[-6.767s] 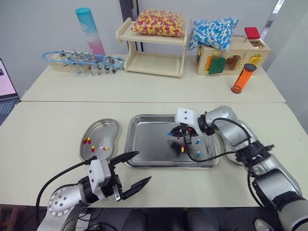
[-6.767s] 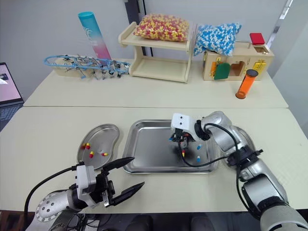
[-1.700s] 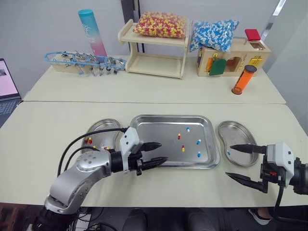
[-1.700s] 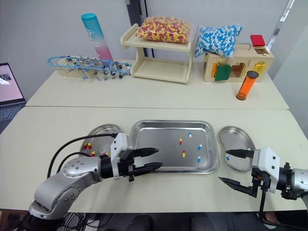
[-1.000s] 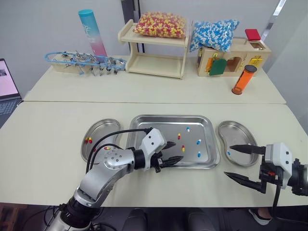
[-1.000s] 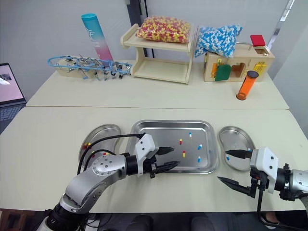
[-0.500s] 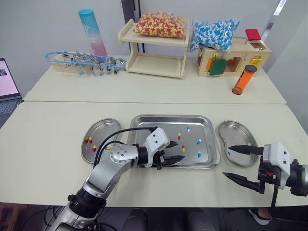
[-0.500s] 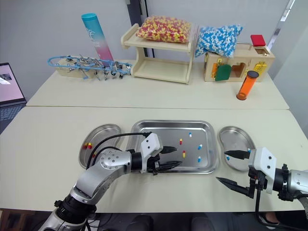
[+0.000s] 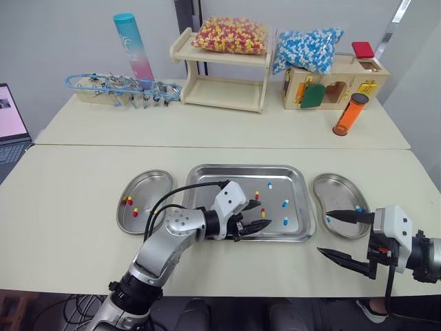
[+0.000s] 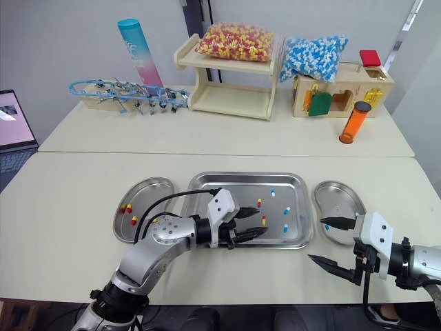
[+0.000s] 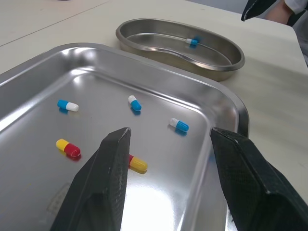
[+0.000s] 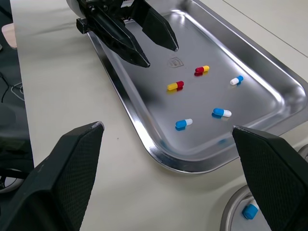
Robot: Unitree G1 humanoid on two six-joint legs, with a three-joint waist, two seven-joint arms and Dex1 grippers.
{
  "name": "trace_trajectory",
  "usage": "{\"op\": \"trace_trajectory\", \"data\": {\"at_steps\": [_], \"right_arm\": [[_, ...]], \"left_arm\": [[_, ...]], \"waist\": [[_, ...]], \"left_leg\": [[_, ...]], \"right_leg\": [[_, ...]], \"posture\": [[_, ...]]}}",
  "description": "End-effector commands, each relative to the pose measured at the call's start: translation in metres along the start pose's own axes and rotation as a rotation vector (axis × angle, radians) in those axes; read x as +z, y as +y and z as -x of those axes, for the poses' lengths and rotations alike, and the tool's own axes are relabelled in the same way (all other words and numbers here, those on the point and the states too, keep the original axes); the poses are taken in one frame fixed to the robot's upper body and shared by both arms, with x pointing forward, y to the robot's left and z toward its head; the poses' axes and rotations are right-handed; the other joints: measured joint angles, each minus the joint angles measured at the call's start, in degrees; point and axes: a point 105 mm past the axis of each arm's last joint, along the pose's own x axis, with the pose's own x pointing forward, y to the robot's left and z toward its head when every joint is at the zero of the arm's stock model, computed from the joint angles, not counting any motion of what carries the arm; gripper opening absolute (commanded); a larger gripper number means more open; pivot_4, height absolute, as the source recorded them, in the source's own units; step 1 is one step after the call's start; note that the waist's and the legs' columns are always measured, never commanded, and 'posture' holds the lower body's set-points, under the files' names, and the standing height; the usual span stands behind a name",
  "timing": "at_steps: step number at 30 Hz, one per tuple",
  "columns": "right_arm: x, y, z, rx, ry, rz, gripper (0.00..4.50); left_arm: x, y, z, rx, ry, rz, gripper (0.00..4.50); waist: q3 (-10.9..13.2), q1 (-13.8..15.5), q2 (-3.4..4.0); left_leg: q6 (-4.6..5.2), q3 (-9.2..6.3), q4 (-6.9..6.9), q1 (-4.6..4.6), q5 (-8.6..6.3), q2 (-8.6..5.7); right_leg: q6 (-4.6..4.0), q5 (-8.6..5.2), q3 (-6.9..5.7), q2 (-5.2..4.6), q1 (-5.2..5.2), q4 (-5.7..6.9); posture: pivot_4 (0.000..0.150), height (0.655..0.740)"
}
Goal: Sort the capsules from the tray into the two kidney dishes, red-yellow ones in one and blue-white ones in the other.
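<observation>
Left gripper (image 11: 171, 132) fingers half open, red-yellow capsule (image 11: 136, 163) lying between them, close to one finger, in the tray (image 9: 207, 169), mid-frame in the eye view. We're aiming to re-centre, then close slowly to avoid skidding. Right gripper (image 9: 324, 232) hanging open, lower right.

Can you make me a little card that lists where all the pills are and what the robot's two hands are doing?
tray: three blue-white capsules, two red-yellow capsules
left dish: red-yellow, at least two
right dish: blue-white, at least one
left gripper: open, over the tray, close to a red-yellow capsule
right gripper: open, beside the right dish, holding nothing
</observation>
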Motion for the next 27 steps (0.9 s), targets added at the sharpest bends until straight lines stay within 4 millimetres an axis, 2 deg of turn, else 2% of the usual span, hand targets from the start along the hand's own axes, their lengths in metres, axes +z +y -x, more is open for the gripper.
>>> {"op": "trace_trajectory", "data": {"at_steps": [1,12,15,16,23,27], "right_arm": [[0.009,0.003,-0.001,0.011,-0.023,0.030,4.50],[0.013,0.004,-0.004,0.019,-0.033,0.033,4.50],[0.014,0.004,-0.004,0.021,-0.038,0.033,4.50],[0.014,0.004,-0.004,0.021,-0.038,0.033,4.50],[0.015,0.006,-0.005,0.023,-0.040,0.029,4.50],[0.014,0.006,-0.005,0.022,-0.038,0.025,4.50]], "left_arm": [[0.007,-0.006,-0.006,-0.023,-0.025,-0.014,2.67],[-0.010,0.009,-0.007,-0.070,0.085,-0.062,2.67],[-0.014,0.012,-0.008,-0.077,0.103,-0.066,2.11],[-0.014,0.013,-0.008,-0.077,0.104,-0.067,2.11],[-0.016,0.014,-0.015,-0.095,0.111,-0.100,2.11],[-0.006,0.020,-0.018,-0.079,0.051,-0.096,2.11]], "waist": [[0.0,0.0,0.00],[0.0,0.0,0.01],[0.0,0.0,0.01],[0.0,0.0,0.01],[0.0,0.0,0.01],[0.0,0.0,0.00]], "left_leg": [[0.00,0.00,0.00,0.00,0.00,0.00],[0.00,0.01,0.00,0.00,0.00,-0.01],[0.00,0.00,0.00,0.00,0.00,-0.01],[0.00,0.01,0.00,0.00,0.00,-0.01],[0.00,0.00,0.01,0.00,0.00,-0.01],[0.00,0.00,0.01,-0.02,0.00,-0.01]], "right_leg": [[0.00,0.00,0.00,0.00,0.00,0.00],[0.00,0.00,0.00,0.00,-0.01,0.00],[0.00,0.00,-0.01,0.00,0.00,0.00],[0.00,0.00,-0.01,0.00,0.00,0.00],[0.00,0.00,-0.01,0.00,-0.01,0.00],[0.00,0.00,-0.02,0.00,0.00,0.00]], "posture": [[0.150,0.7400],[0.150,0.7400],[0.150,0.7400],[0.150,0.7400],[0.150,0.7400],[0.150,0.7400]]}}
